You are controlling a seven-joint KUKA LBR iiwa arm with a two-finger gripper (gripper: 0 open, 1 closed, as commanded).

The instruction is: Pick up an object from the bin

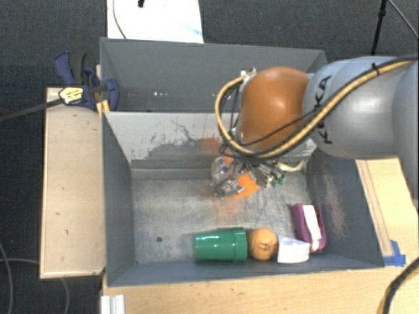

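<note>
Claw (224, 178) hangs beside a small orange piece (248, 186); how open, I cannot tell. Probably light and stiff; I'd pinch its edges.

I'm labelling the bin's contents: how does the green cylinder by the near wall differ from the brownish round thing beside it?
Colour: the green cylinder is glossy dark green, the round thing dull orange-brown. Shape: the cylinder is straight-sided and lies on its side; the round thing is ball-like. Size: the cylinder is clearly longer than the round thing. Both lie side by side along the near wall of the bin.
</note>
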